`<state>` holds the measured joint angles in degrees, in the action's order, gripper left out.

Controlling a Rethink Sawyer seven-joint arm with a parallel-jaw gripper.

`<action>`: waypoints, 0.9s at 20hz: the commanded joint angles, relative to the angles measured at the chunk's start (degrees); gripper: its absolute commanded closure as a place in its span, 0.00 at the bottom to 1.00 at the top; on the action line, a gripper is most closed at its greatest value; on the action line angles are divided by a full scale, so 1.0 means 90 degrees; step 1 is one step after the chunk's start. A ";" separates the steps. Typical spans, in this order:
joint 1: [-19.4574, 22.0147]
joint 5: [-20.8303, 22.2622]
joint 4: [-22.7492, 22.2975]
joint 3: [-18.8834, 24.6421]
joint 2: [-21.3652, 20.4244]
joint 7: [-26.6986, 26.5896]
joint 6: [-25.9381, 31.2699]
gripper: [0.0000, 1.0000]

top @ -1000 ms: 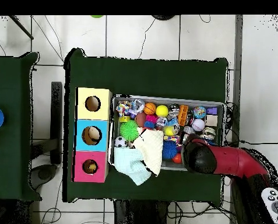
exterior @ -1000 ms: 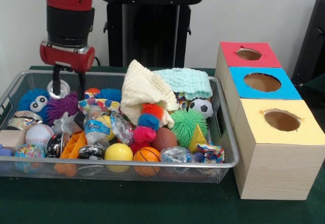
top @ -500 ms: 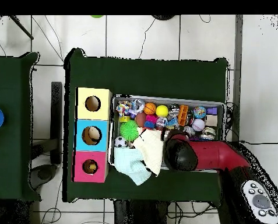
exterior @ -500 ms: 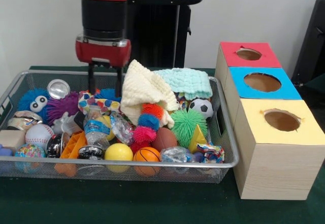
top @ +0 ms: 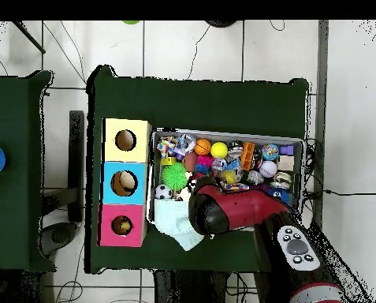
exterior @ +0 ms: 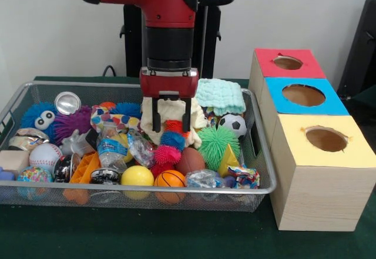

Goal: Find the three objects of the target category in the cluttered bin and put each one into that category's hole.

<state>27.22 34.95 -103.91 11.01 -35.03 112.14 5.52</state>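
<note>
The wire-mesh bin (exterior: 258, 153) sat on the green counter (exterior: 147, 235), its long axis running left to right in the front view. It was filled with mixed items: a smooth yellow ball (exterior: 137, 175), a ribbed orange basketball (exterior: 170, 178), a spiky green ball (exterior: 215, 144), a spiky pink ball (exterior: 167, 154), a black-and-white soccer ball (exterior: 233, 124), a stitched white baseball (exterior: 45, 155), a fuzzy blue toy with eyes (exterior: 38, 118), and a round metal can lid (exterior: 67, 103). A folded cream waffle-knit cloth (exterior: 170, 109) lay at the far middle, beside a teal cloth (exterior: 220, 96).

The pincer (exterior: 171, 115) hung over the cream cloth, fingers apart and pointing straight down, holding nothing.

Right of the bin stood a wooden box (exterior: 311, 182) with round holes in red (exterior: 288, 63), blue (exterior: 304, 95) and yellow (exterior: 326, 138) tops.
</note>
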 commanded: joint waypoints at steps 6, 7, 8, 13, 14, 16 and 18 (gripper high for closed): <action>-0.0918 -0.0107 0.0537 -0.1735 0.0988 0.1014 -0.1177 0.00; -0.0971 -0.0159 0.0563 -0.1844 0.1102 0.0991 -0.1227 0.00; -0.0968 -0.0182 0.0569 -0.1880 0.1148 0.0950 -0.1220 0.00; -0.0837 -0.0247 0.0701 -0.2056 0.1752 0.0796 -0.1489 0.00; -0.0824 -0.0273 0.0721 -0.2075 0.1846 0.0785 -0.1553 0.00; -0.0849 -0.0383 0.0759 -0.2155 0.2079 0.0814 -0.1808 0.00; -0.0904 -0.0518 0.0763 -0.2236 0.2223 0.0825 -0.2004 0.00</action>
<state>17.93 32.68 -101.07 -4.34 -24.83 112.15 -13.08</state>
